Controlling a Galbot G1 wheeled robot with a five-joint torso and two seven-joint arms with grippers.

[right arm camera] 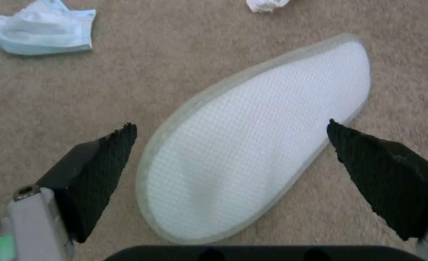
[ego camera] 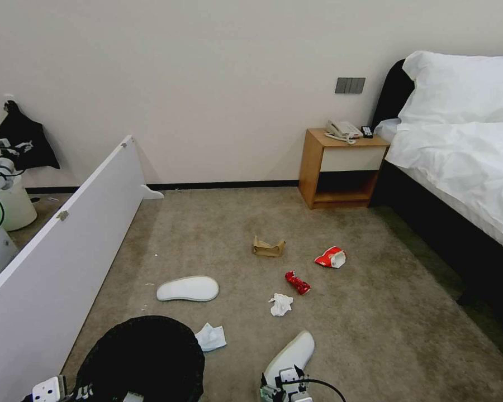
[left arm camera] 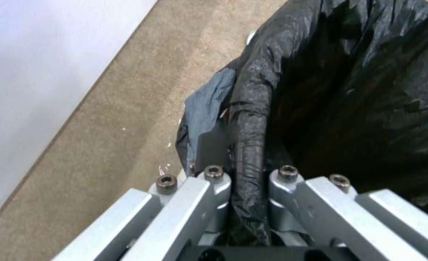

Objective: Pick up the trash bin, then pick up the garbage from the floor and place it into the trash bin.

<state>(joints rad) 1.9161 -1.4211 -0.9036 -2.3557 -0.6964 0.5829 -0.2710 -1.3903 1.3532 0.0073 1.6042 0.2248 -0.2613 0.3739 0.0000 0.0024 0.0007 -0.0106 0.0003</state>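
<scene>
The right gripper (right arm camera: 231,130) hangs over the near slipper (right arm camera: 257,145), its two black pads (right arm camera: 103,170) spread wide, one on each side of the sole and clear of it, holding nothing. The slipper lies sole-up on the carpet (right arm camera: 54,94); in the head view it (ego camera: 290,354) sits just right of the bin (ego camera: 142,357), with the gripper (ego camera: 288,391) at its near end. The left gripper (left arm camera: 248,181) is closed on the bin's rim (left arm camera: 248,145), its silver fingers (left arm camera: 214,181) pinching the black bag that wraps the edge, and the bin is beside the white panel (left arm camera: 40,72). Taking the bin as the mark: a pale blue mask (ego camera: 211,336) lies touching or just beside its right rim, and the same mask (right arm camera: 42,30) shows past the slipper in the right wrist view. A second slipper (ego camera: 188,288) lies flat just beyond the bin. A crumpled tissue (ego camera: 280,304) sits farther right of that slipper, between mask and red wrapper (ego camera: 297,282). Beyond the wrapper, well away from the bin, are folded cardboard (ego camera: 268,247) and a crushed red-and-white cup (ego camera: 331,257). Farther still, a wooden nightstand (ego camera: 341,167) stands against the wall next to the bed (ego camera: 458,151), with a phone (ego camera: 342,130) on top. The long white panel (ego camera: 67,240) runs along the bin's left side.
</scene>
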